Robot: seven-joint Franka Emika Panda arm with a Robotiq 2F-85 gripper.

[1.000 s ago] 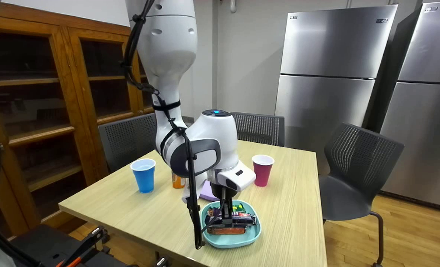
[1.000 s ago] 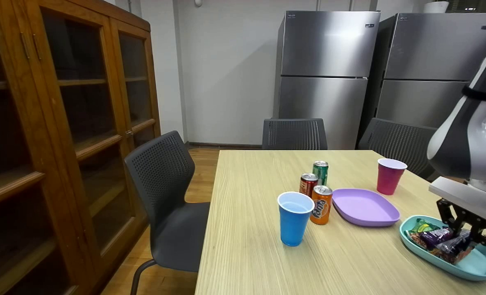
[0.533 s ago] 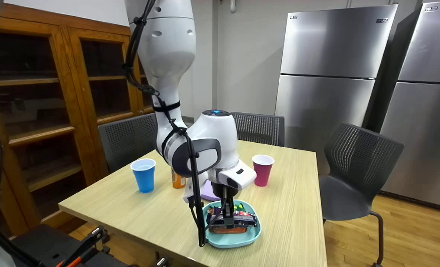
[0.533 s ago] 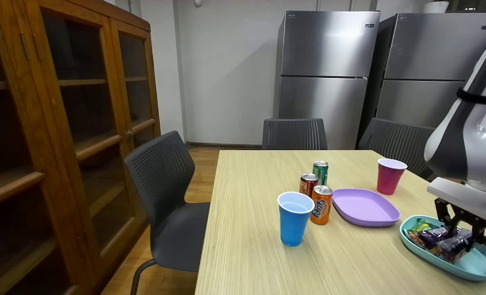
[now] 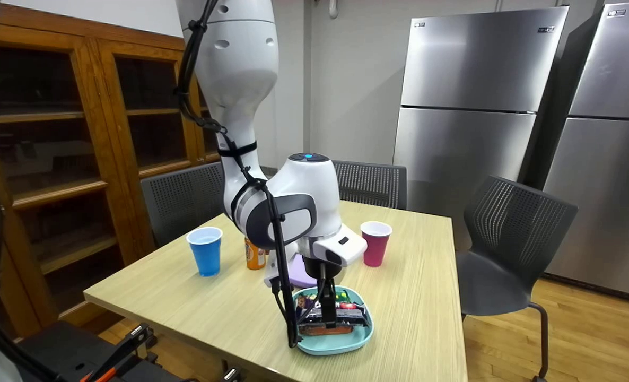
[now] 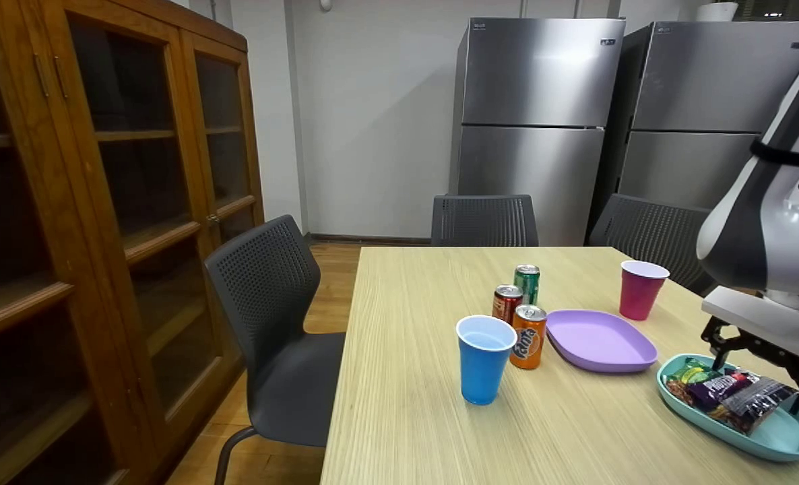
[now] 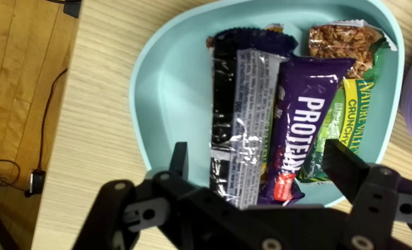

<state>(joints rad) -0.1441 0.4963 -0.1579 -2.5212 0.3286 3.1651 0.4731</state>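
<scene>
My gripper (image 7: 256, 147) stands wide open over the teal tray (image 7: 181, 107), its fingers (image 7: 180, 158) apart on either side of the bars. Between them lies a black-and-silver wrapped bar (image 7: 247, 132), back label up, without contact on either side. Beside it a purple protein bar (image 7: 303, 114) is also between the fingers. A green Nature Valley bar (image 7: 353, 118) lies under the right-hand fingertip; whether they touch I cannot tell. Part of another wrapper shows beneath the black bar. In an exterior view the gripper (image 6: 758, 386) straddles the silver-backed bar (image 6: 763, 397) low in the tray.
A purple plate (image 6: 601, 340) sits beside the tray. Beyond are an orange Fanta can (image 6: 527, 343), a red can (image 6: 506, 303), a green can (image 6: 527, 279), a blue cup (image 6: 484, 367) and a magenta cup (image 6: 641, 293). The table edge (image 7: 65, 104) runs near the tray.
The fingers have spread from close around the black-and-silver bar to wide apart. That bar now lies flatter in the tray. The gripper has shifted slightly; the other things have stayed put.
</scene>
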